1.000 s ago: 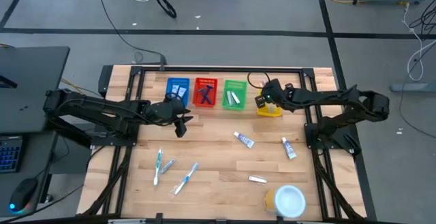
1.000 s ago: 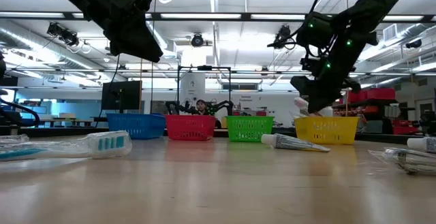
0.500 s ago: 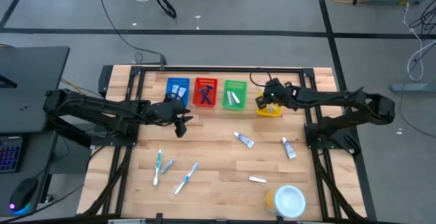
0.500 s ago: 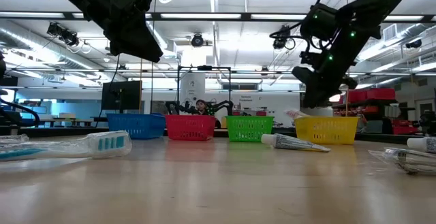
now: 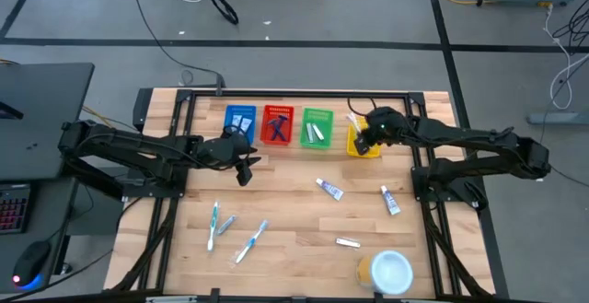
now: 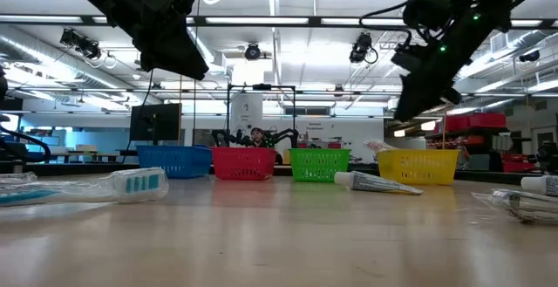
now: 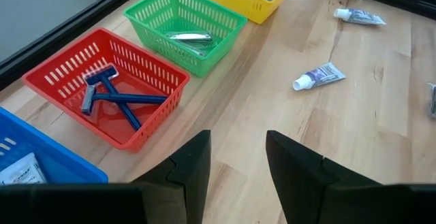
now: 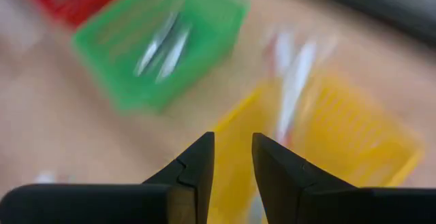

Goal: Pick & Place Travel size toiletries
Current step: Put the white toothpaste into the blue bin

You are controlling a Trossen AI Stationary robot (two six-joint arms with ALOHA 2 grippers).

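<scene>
High view: tube (image 5: 330, 189) diag., cap twd green basket (image 5: 317, 127).

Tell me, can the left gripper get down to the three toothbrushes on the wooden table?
Probably yes: the left gripper hangs open and empty, the toothbrushes lie uncovered on bare wood with nothing between.

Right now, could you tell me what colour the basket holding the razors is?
Red. The basket with the razors shows best in the left wrist view.
</scene>
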